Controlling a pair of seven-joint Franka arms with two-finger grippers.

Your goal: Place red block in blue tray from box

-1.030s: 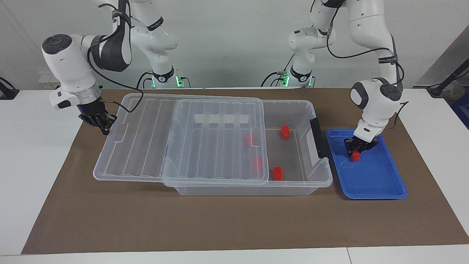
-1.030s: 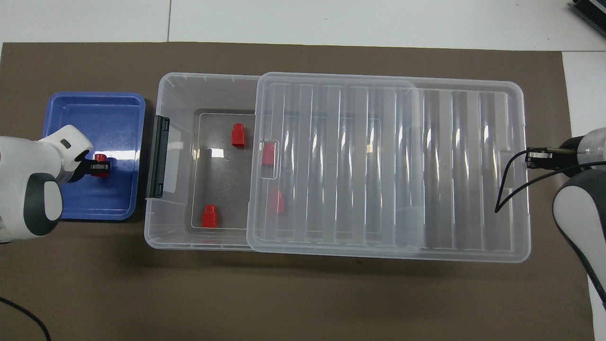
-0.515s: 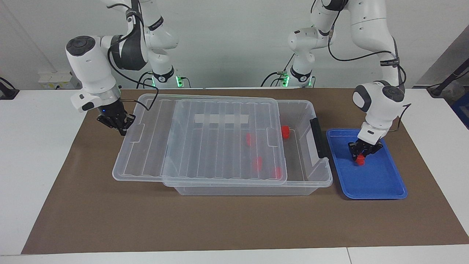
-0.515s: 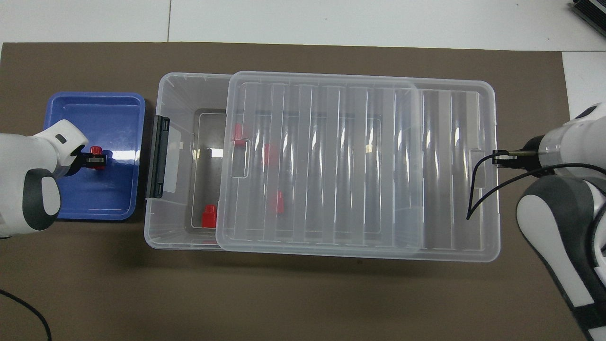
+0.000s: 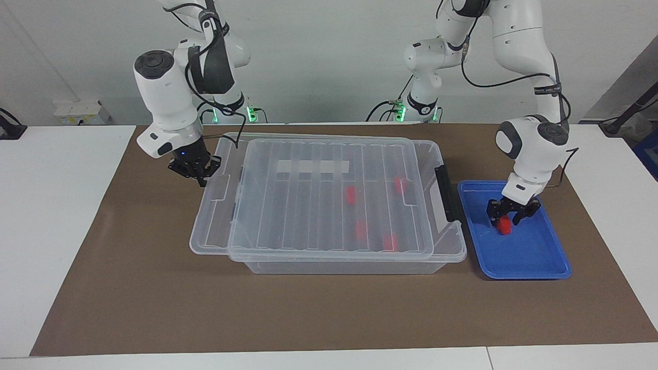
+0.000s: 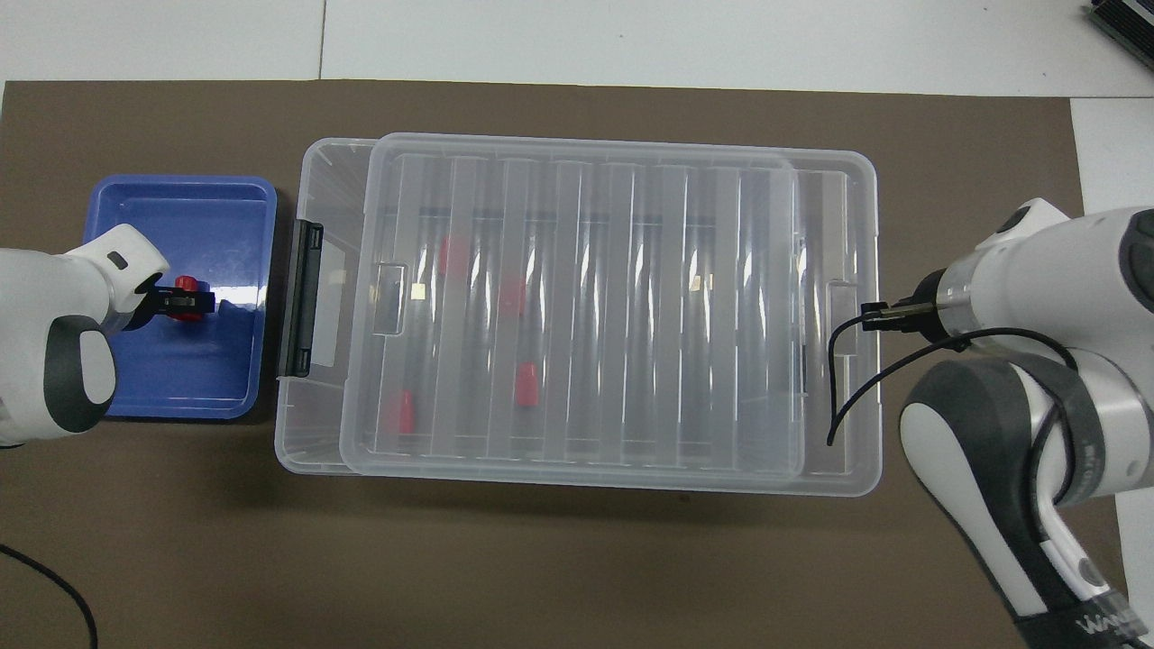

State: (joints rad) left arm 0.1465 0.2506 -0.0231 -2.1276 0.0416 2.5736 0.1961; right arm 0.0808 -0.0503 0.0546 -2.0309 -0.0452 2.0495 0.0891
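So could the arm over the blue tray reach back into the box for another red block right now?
Probably not: the clear lid covers nearly all of the box, with every block inside under it.

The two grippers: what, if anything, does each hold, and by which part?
The left gripper is around the red block in the blue tray; whether it grips cannot be told. The right gripper holds the box lid by its end edge.

Hardly any writing can be made out from here. The white label strip [image 5: 312, 166] on the box [image 5: 354, 259] looks blank, and the black bands around both arms carry white lettering too small to read.
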